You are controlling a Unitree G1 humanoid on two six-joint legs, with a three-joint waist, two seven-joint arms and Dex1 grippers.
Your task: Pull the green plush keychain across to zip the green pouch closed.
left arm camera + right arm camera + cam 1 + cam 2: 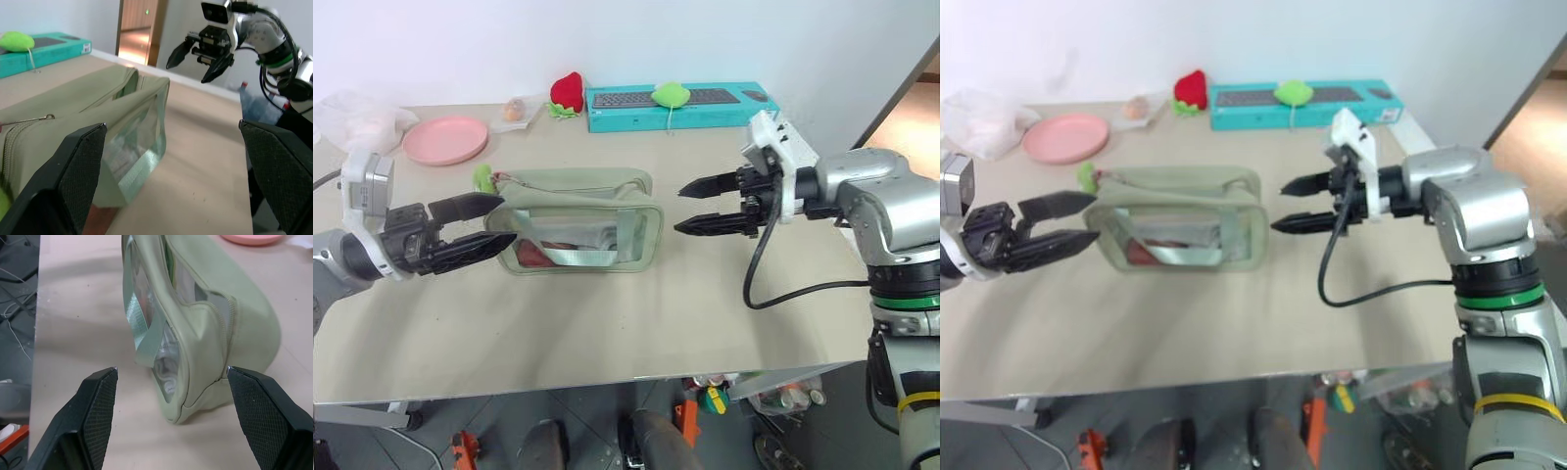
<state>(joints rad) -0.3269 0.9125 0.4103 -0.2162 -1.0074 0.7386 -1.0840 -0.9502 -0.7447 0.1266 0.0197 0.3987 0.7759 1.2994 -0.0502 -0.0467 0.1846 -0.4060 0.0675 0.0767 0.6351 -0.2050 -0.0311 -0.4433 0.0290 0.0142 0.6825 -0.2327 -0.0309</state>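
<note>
The green pouch (578,220) lies mid-table, a red item showing through its clear side window. The green plush keychain (484,178) sits at the pouch's left end, partly hidden behind the upper left finger. My left gripper (504,220) is open and level, its fingertips right at that left end with nothing clamped. My right gripper (680,210) is open too, pointing at the pouch's right end across a small gap. In the right wrist view the pouch (210,333) lies ahead of the spread fingers (98,416). The left wrist view shows the pouch's (98,112) zip and thin metal ring (49,116).
At the back stand a teal keyboard box (685,108) with a lime plush blob (671,94) on it, a red plush strawberry (567,93), a pink plate (445,140) and a crumpled clear bag (352,117). The table's front edge (607,382) is close below.
</note>
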